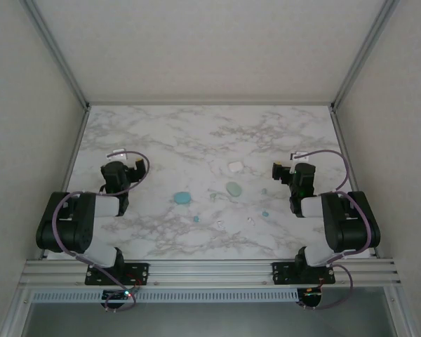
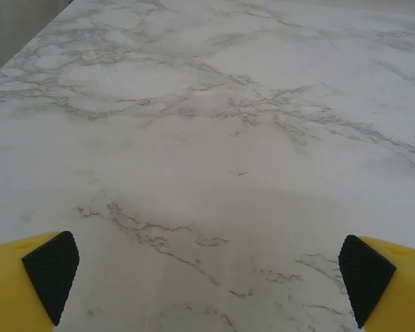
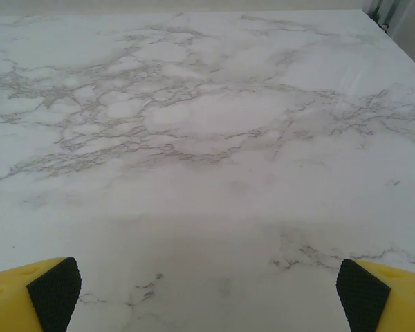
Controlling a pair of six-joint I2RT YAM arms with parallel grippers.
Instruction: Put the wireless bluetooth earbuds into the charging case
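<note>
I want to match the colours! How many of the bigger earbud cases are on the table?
3. A blue case lies left of centre, a pale green case is near the middle, and a white case sits just beyond the green one. None seems to be hidden.

Top view: earbuds [image 1: 196,219] are specks on the marble table [image 1: 161,140], too small to tell shape or facing. The white ones are half lost in the veining, so the count is uncertain.
Teal case [image 1: 182,199], pale green case [image 1: 234,188], white case [image 1: 235,166]: lids open or shut, cannot tell.
Left wrist view: left gripper [image 2: 207,277] is cropped by the bottom corners, leaving yellow finger ends and black pads [image 2: 52,273].
Right wrist view: right gripper [image 3: 207,290] is cropped the same way.
</note>
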